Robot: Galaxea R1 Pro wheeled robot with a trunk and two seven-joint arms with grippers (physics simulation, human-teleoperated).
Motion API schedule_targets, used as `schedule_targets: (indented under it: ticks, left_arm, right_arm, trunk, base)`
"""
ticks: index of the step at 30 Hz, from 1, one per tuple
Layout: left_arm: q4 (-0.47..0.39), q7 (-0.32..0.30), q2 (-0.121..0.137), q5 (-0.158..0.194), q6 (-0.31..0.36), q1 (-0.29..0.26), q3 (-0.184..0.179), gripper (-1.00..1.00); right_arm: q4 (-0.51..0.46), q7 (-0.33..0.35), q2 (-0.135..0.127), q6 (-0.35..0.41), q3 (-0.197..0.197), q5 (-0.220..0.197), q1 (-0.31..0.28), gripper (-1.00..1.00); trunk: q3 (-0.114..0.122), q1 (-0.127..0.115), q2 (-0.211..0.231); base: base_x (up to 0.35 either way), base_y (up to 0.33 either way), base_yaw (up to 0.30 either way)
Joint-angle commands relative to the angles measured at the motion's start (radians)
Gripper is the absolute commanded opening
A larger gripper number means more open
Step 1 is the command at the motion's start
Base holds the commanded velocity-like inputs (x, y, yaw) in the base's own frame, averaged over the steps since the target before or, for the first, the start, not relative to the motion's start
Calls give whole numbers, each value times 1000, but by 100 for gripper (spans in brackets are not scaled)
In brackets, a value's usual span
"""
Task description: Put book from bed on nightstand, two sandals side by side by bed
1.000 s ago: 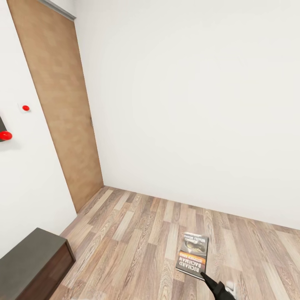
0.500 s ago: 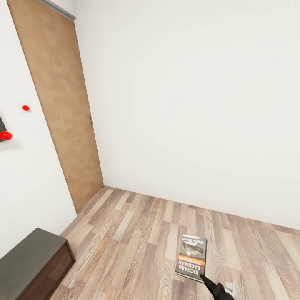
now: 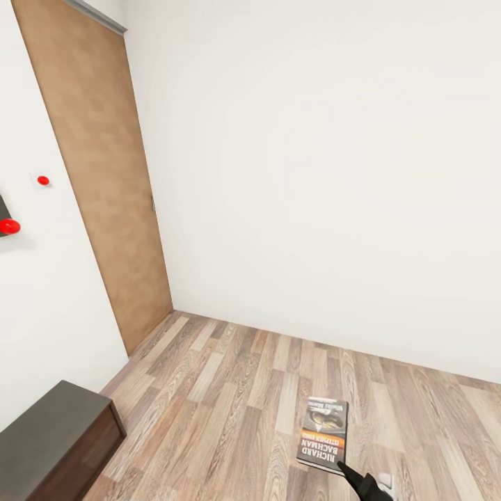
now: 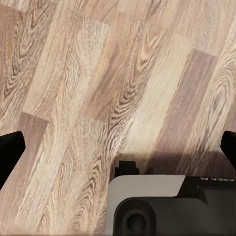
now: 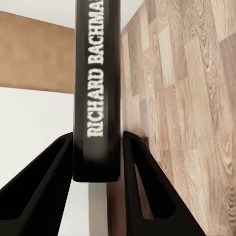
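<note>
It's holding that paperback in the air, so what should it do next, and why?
Probably carry the book left toward the nightstand. The right gripper has its fingers shut on the spine, so the grip looks settled, and the cabinet's dark top sits low at the left of the head view.

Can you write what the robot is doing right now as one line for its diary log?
right gripper: shut on book | left gripper: open, over wood floor | nightstand: nearby, nothing on it

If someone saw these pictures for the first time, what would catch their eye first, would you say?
Probably the book, held up over the wood-plank floor low in the head view, its spine pinched between the fingers of the right end effector. Next, the tall brown door in the white wall at left, and the dark cabinet in the lower left corner.
</note>
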Motion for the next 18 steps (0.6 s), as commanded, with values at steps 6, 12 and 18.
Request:
schedule_targets:
  ticks: [6, 12, 18]
  left_arm:
    - [1, -3, 0, 7, -4, 24, -8, 100]
    - [1, -3, 0, 6, -4, 49, -8, 100]
    - [2, -3, 0, 9, -2, 66, -8, 100]
  right_arm:
    - [-3, 8, 8, 2, 17, 17, 0, -100]
    - [-3, 9, 11, -22, 127, 38, 0, -100]
    - [-4, -1, 15, -55, 201, 48, 0, -100]
  trunk:
    - [-2, 0, -1]
    - [-2, 0, -1]
    - [-2, 0, -1]
  base:
    - [0, 0, 0]
    - [0, 0, 0]
    - [0, 0, 0]
